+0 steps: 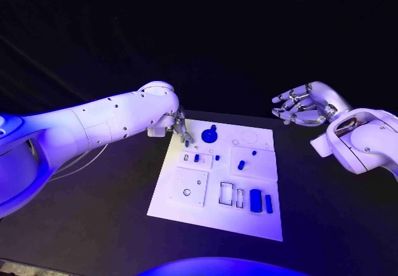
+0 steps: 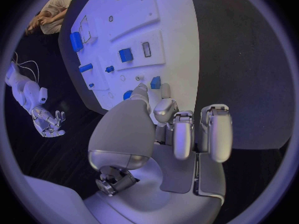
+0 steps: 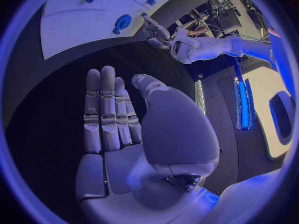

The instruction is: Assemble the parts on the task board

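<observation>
We see the left hand (image 1: 178, 131) low over the far left corner of the board (image 1: 192, 213). Its fingers (image 2: 182, 137) bend down toward the white plate. In the left wrist view, two fingertips come close together right by a small blue part (image 2: 155, 82) near the board's edge. We cannot tell if they pinch that part or just touch the board beside it.

The right hand (image 1: 300, 104) is up in the air, well away from the board, off past its far right corner. Its fingers (image 3: 107, 109) are straight and side by side, with the thumb (image 3: 149, 87) sticking out. It holds nothing.

The board lies flat in the middle of the black table (image 1: 91, 224). A round blue part (image 1: 210, 135) sits near the far edge, just beside the left hand. A few tiny blue parts lie in the middle. Two long blue parts (image 1: 260, 201) stand side by side near the close right corner.
</observation>
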